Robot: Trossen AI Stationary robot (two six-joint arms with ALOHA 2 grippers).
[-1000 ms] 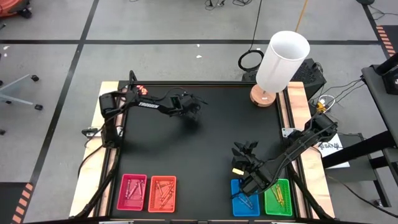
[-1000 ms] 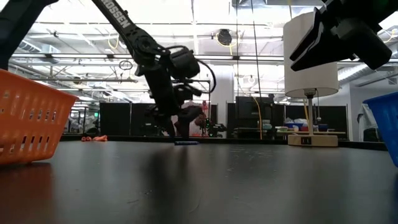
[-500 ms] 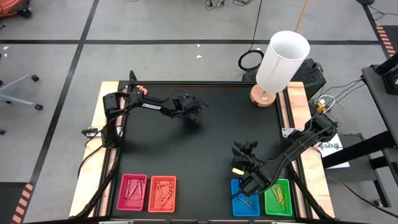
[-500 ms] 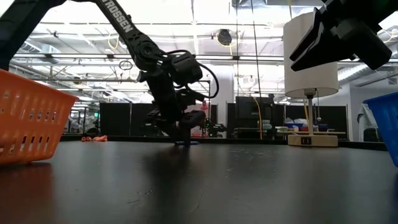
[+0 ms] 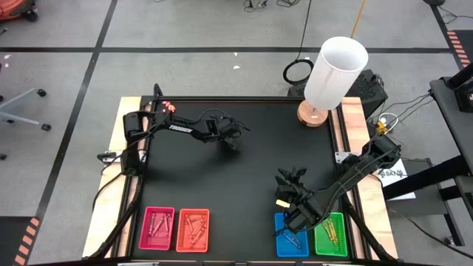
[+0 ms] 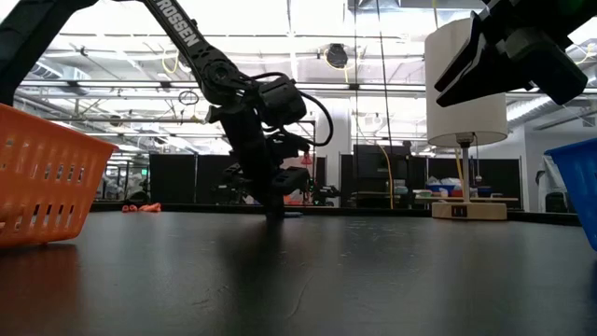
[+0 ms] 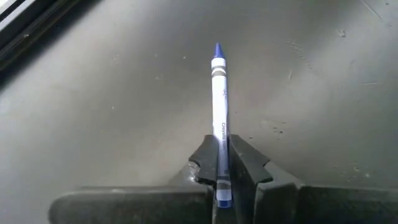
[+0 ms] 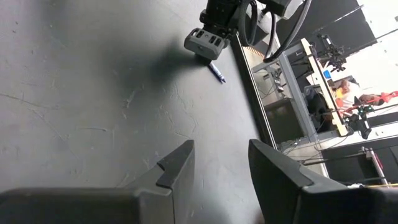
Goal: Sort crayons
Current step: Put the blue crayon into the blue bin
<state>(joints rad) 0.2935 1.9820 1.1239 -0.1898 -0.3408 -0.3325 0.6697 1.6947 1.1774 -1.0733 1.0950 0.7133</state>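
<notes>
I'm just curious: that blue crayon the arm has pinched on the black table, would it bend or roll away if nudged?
Probably stiff: the blue crayon stays straight between the left gripper's shut fingers. Being round and thin, it would likely roll on the flat table. It looks light.

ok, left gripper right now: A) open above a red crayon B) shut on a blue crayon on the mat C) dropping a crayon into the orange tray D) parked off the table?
B: in the left wrist view the left gripper has its fingers closed around the blue crayon, which lies on the black mat.
</notes>
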